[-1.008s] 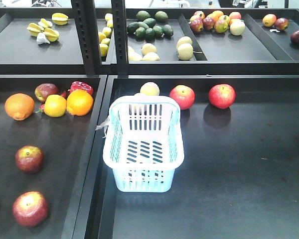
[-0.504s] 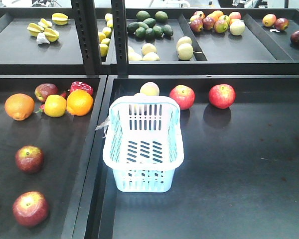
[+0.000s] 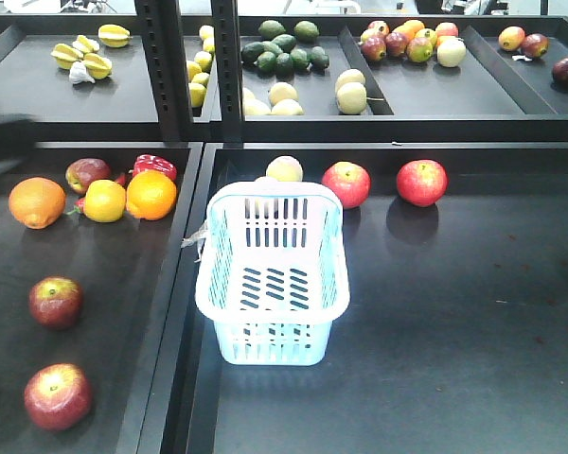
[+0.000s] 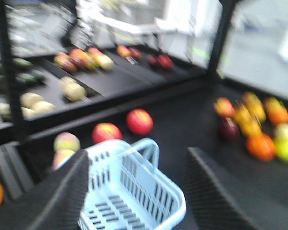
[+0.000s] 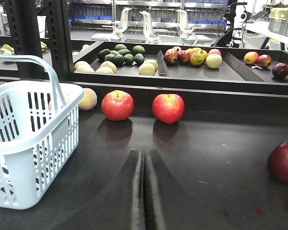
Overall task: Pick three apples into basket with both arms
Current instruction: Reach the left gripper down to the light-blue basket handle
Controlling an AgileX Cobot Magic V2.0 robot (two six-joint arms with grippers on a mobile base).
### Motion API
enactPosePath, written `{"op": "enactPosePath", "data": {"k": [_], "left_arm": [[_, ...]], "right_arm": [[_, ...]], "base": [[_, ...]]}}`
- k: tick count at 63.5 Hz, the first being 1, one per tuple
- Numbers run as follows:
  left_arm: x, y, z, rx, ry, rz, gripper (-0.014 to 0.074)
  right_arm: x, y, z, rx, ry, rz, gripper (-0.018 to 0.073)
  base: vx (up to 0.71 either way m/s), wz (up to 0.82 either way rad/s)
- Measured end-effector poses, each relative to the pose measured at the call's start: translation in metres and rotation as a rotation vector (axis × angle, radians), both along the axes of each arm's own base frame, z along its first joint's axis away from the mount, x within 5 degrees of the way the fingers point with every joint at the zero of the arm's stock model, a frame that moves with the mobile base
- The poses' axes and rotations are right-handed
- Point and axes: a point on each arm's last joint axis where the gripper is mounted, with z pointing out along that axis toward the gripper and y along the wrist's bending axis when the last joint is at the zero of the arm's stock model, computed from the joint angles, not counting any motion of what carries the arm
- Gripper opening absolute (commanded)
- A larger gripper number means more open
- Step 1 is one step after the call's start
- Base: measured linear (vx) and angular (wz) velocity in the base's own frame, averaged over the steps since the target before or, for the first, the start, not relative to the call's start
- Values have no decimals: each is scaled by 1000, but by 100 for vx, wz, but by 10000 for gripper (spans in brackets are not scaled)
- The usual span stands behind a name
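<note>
1. The black worktop (image 3: 435, 359) is split into two shallow trays by a raised divider, so the loose fruit cannot roll from one tray into the other.
2. The basket (image 3: 273, 274) stands upright and empty at the left edge of the right tray, just beside the divider. This is probably so that each arm can reach its open top. Its long axis runs from the near edge toward the back shelf (image 3: 76, 95). A hoop handle stands up at the far end, leaving the opening free.
3. The left arm (image 3: 0, 142) shows only as a dark blur at the left edge.
4. In its blurred wrist view, the left claw (image 4: 138, 158) is spread wide and holds nothing. It points nearly level, well to the left of the basket.
5. The right claw (image 5: 144, 158) is pressed closed with nothing in it. It sits low over the worktop and points toward two bright red apples (image 5: 117, 105) by the back wall.
6. Two dark red apples (image 3: 55, 301) lie apart in the left tray, on the left arm's side.
7. Another dark apple (image 5: 283, 163) lies to the right of the closed claw.
8. Being round, none has a long axis. The nearest left apple (image 3: 57, 395) has its yellowish stem dimple facing up.
</note>
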Motion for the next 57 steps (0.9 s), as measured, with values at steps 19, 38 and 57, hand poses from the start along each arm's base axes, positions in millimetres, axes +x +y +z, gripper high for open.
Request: {"op": "enactPosePath", "data": {"k": [19,38,57], "left_arm": [[115,-16,-1,141,14,-225,494],[209,-67,-32,352,21,-421,494],[263,-114,-98,469,90,-534,494]], "right_arm": [[0,0,0,0,0,0,-1],[0,0,0,0,0,0,-1],[0,0,0,0,1,0,-1]], "base": [[0,0],[0,0],[0,0]]}}
